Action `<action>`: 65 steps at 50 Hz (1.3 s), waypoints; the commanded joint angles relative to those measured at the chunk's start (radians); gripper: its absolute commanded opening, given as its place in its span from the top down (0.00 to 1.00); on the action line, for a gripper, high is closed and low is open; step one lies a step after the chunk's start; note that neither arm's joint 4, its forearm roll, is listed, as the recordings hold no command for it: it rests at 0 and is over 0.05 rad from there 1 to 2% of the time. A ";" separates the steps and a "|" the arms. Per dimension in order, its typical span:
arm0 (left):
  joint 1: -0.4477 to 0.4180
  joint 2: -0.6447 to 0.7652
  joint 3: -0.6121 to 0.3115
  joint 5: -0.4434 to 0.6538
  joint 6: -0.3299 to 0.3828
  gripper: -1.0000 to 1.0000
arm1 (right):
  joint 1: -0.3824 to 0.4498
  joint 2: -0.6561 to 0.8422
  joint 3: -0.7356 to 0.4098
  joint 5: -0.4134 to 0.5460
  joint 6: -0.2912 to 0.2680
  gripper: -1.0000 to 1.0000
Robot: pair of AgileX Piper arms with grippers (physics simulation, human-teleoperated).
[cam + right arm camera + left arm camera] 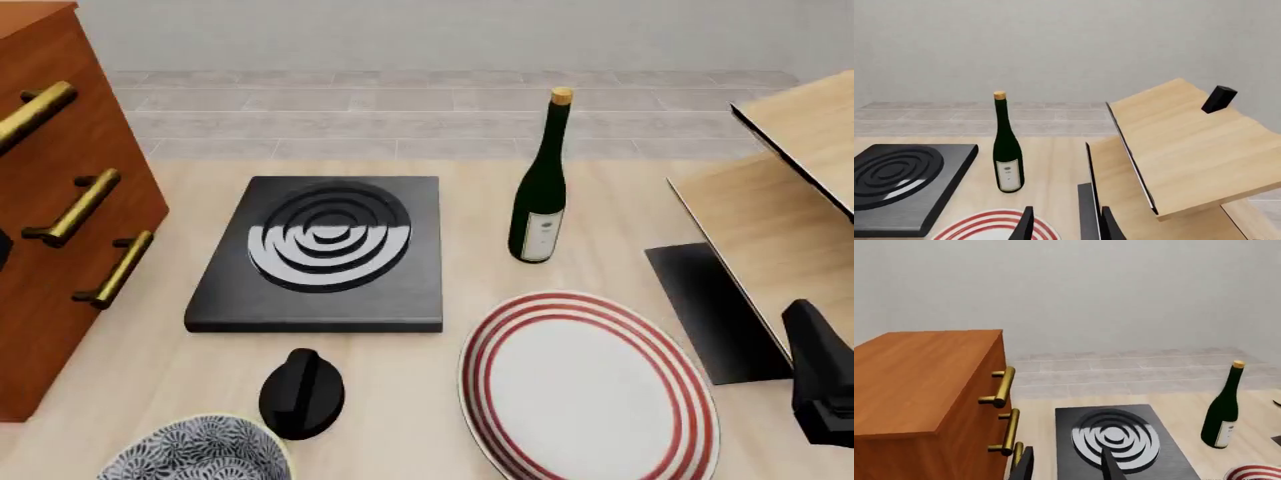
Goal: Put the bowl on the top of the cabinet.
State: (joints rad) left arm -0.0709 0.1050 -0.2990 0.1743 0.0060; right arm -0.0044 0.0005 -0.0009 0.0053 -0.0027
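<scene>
Biggest thing going: the cabinet (60, 200), reddish-brown with brass bar handles, tall on the left edge of the front view, flat top bare in the left wrist view. Pale wood shelf structure (787, 190) well across the table from the cabinet. Hotplate (324, 250) just beside the cabinet's drawer front, then the red-ringed plate (587, 385) further out, wine bottle (539, 180) upright behind that plate.

The bowl (200, 455) low by the cabinet's near corner, half cut off by the frame, not lifted, nothing touching it. Small black knob-like thing (302, 392) just beside it.

Left gripper (1064, 465) spread apart and empty, pointing over the hotplate, nowhere near the bowl. Right gripper (1064, 225) also parted, holding nothing, over by the plate.

Guessing ceramic: stiff, glossy, probably slippery, chippable if dropped from cabinet height. Best bet pinching the pale rim, one finger inside and one outside, on the side nearest the cabinet. Moderately heavy for a rim pinch, so likely to tilt.
</scene>
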 commanded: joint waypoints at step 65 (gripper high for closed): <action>-0.194 0.148 -0.180 0.679 0.066 0.00 | 0.002 0.005 0.001 0.003 0.003 0.00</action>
State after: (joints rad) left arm -0.2524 0.2809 -0.5062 0.8026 0.0916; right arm -0.0024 0.0044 0.0000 0.0091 0.0019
